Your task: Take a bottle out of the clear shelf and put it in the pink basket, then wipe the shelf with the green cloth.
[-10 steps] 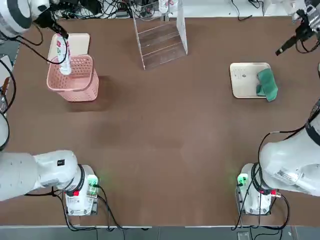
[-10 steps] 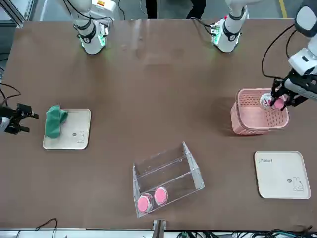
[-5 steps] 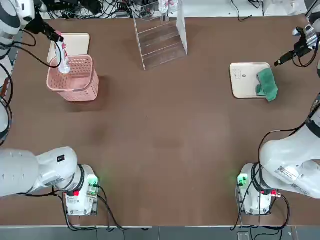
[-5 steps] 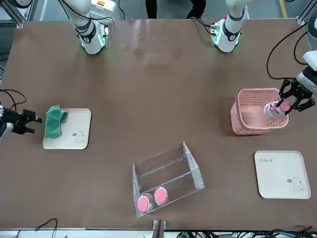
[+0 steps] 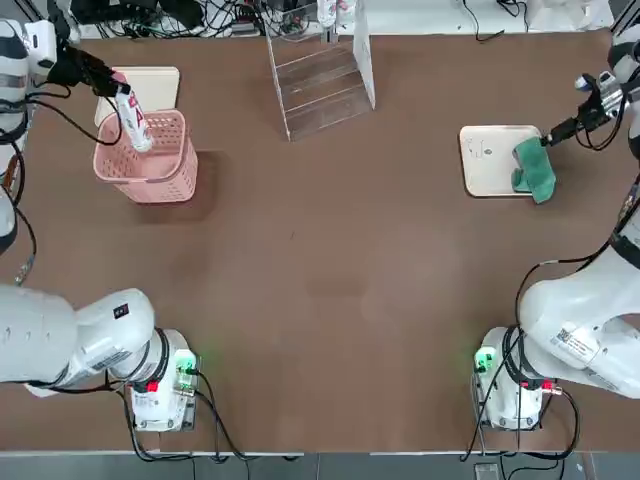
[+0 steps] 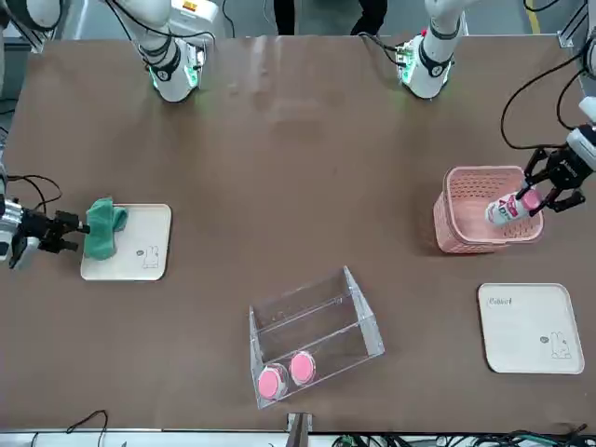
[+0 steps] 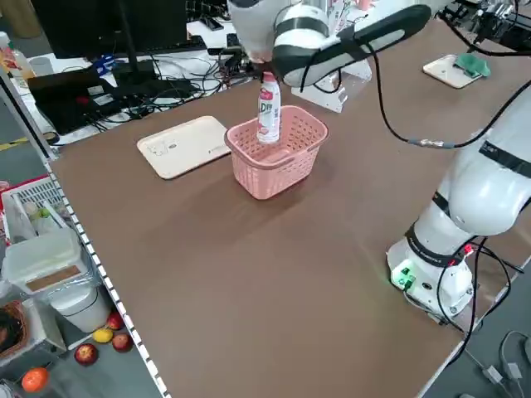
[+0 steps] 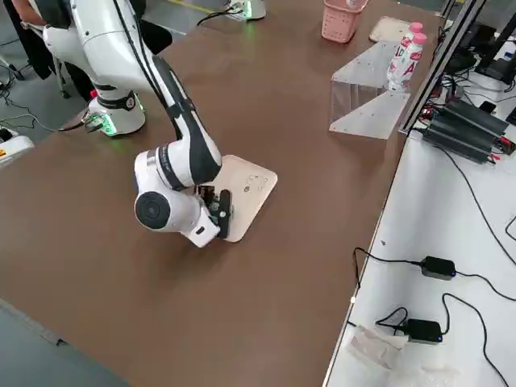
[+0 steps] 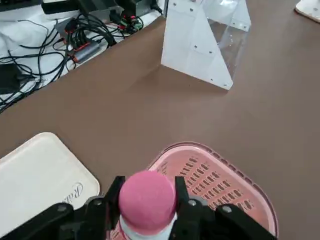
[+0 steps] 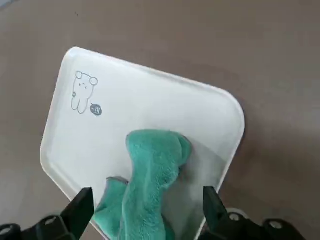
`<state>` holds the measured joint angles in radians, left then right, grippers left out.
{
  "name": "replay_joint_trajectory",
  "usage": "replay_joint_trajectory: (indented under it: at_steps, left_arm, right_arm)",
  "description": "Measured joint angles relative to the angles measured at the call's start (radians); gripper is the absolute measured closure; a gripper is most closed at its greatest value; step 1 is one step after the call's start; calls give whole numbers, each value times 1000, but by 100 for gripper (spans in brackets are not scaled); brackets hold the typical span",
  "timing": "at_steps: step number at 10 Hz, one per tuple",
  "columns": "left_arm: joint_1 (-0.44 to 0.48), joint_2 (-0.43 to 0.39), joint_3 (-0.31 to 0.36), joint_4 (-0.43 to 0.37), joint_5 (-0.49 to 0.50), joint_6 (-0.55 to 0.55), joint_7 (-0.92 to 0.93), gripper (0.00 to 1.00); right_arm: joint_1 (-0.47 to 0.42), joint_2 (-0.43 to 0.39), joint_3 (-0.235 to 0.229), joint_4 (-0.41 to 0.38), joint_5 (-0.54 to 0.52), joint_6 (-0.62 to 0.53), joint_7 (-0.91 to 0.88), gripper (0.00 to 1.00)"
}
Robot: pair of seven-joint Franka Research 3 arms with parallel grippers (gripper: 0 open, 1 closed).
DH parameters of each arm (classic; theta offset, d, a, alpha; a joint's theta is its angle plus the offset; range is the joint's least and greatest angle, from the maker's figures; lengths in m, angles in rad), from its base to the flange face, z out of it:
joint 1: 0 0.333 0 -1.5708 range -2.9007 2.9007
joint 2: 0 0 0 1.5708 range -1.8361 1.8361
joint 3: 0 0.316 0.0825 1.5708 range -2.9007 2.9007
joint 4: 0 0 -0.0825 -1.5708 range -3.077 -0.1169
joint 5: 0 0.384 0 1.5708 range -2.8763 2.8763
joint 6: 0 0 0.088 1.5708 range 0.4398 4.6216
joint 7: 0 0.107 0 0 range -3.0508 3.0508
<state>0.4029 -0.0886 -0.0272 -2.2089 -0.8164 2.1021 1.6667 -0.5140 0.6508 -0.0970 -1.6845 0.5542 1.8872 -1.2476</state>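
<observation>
Bottle (image 6: 506, 209) was clamped at its pink cap by left gripper (image 6: 549, 193), tilted, base dipping inside pink basket (image 5: 160, 175); long axis slanted down into the basket; right gripper (image 10: 145, 220) hung spread-fingered just beside green cloth (image 5: 533, 168), nearer arm for it.

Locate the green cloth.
In the top view the green cloth lies on the cream tray's right edge, under the open right gripper.

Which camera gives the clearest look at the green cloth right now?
The right wrist view: the green cloth fills the middle, bunched on one end of the cream tray. Top and front views show it as a small green patch on that tray; the left side view shows a distant speck; the right side view hides it.
</observation>
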Motion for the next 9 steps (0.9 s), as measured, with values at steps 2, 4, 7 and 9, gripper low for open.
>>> replay_joint_trajectory:
  at_steps: [2, 4, 7, 9]
  left_arm:
    - [26, 41, 0, -14, -73, -47, 119, 56]
    - [79, 96, -1, -27, -102, -109, 240, 56]
    - [167, 162, 1, -46, -125, -132, 433, 56]
    - [174, 184, 0, -48, -128, -132, 470, 56]
  right_arm:
    - [-1, 8, 9, -1, 15, -7, 0, 3]
    - [-1, 16, 29, -16, 16, -12, 0, 3]
    - [-1, 24, 36, -28, 16, -9, -28, 5]
    - [-1, 32, 36, -29, 16, -4, -39, 13]
